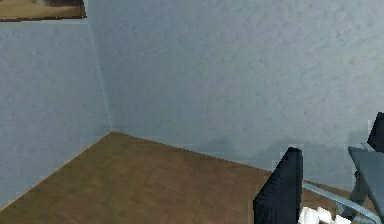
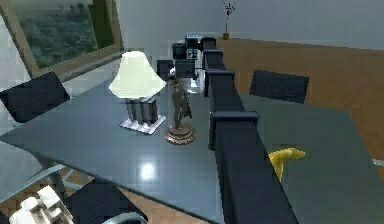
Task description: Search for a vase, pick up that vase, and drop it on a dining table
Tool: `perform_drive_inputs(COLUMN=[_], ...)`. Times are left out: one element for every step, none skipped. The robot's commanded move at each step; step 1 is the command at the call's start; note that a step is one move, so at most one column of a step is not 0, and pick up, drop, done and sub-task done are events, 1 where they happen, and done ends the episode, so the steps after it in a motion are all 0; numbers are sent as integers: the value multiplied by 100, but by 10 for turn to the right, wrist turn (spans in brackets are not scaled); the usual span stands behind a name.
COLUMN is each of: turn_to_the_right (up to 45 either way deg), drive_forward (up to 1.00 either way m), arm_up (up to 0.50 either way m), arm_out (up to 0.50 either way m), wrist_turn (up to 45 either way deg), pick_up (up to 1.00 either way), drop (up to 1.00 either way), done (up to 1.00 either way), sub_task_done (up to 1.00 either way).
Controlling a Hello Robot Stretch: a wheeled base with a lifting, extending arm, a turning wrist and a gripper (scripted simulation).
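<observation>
The dining table (image 2: 90, 135) takes up most of the arm side view, the arm (image 2: 235, 140) lies stretched across it, likely for a drop, and chairs (image 2: 35, 95) crowd its edges. Its lamp (image 2: 137, 85), brown statuette (image 2: 180, 110) and banana (image 2: 283, 158) leave bare top between them. Whether the gripper (image 2: 186, 57) holds anything I cannot tell. A twiggy vase-like thing (image 2: 228, 12) stands by the far wall.

On the surface (image 2: 90, 135) a lamp (image 2: 137, 85), a statue (image 2: 181, 110) just right of it, a banana (image 2: 283, 158) farther right and nearer, chairs (image 2: 35, 95) around the surface, a window (image 2: 60, 30) behind at left
</observation>
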Motion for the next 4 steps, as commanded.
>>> perform_drive_inputs(turn_to_the_right=[0, 0, 0, 0], drive_forward=[0, 0, 0, 0], arm_up=[-32, 0, 0, 0], arm_out=[0, 0, -10, 0], wrist_turn=[0, 0, 0, 0], pick_up=[0, 0, 0, 0], drop=[0, 100, 0, 0], done=[0, 0, 0, 100], sub_task_done=[0, 0, 0, 0])
